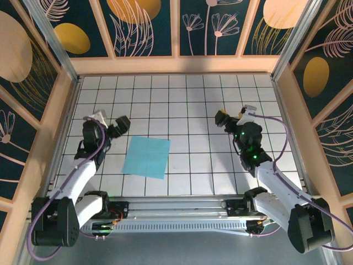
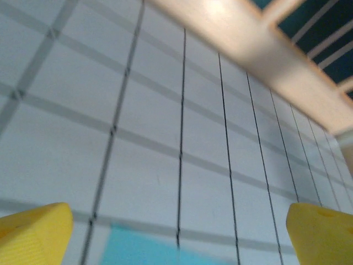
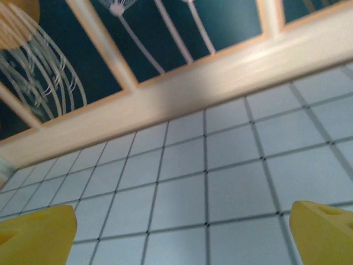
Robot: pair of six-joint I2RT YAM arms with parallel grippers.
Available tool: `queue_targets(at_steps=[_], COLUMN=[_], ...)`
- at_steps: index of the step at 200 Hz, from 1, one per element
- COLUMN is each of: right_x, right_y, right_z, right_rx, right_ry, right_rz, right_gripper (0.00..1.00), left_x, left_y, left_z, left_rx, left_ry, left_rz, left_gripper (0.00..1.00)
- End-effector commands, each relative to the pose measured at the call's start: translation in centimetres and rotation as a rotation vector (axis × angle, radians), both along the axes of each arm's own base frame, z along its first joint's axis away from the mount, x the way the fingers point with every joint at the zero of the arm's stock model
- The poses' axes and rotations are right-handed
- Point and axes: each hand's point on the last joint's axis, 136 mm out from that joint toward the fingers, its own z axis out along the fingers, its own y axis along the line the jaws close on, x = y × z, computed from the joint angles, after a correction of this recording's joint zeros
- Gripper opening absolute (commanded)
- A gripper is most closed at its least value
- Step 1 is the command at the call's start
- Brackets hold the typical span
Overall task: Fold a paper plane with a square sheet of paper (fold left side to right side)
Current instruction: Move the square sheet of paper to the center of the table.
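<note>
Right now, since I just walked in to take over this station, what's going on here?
Two robot arms are set to fold a paper plane, but nothing is folded yet. The square sheet of paper lies flat and uncreased on the tiled table, nearer the left arm. The left fingers stand open close to its far left corner. The right fingers are open too, well apart from the sheet. Neither holds anything.

Place: a robotics lab test cell.
Surface: white gridded desk [image 1: 220,165].
Walls: wood-framed teal floral panels [image 1: 149,33].
Fixtures: two robot arms [image 1: 83,176] bolted to a metal rail [image 1: 176,225].
</note>
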Motion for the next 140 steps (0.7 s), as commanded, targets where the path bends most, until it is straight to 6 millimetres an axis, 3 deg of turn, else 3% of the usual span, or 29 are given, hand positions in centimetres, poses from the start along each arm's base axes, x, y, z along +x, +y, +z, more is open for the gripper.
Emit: queue_targets(at_steps=[1,49,99,140], right_x=[-1.7,-3.2,-3.1,-2.9], right_y=[1.0,3.8,4.3,3.9], right_z=[-3.0,-5.3,-5.8,-6.0], right_rx=[0.052,0.071,0.047,0.003], right_ry=[0.122,0.196,0.215,0.237], right_rz=[-0.018,0.049,0.042,0.018], right_gripper=[0.99,0.99,0.99,0.99], left_x=[-3.6,-5.1,-5.3,-5.8], left_y=[-4.0,-7.6,-12.5,-13.9], left_z=[-1.0,-3.3,-5.3,-8.2], left_rx=[-0.161,-0.172,-0.121,-0.085], left_ry=[0.105,0.206,0.292,0.403], left_rz=[-0.127,-0.258,-0.374,-0.38], left_gripper=[0.99,0.99,0.99,0.99])
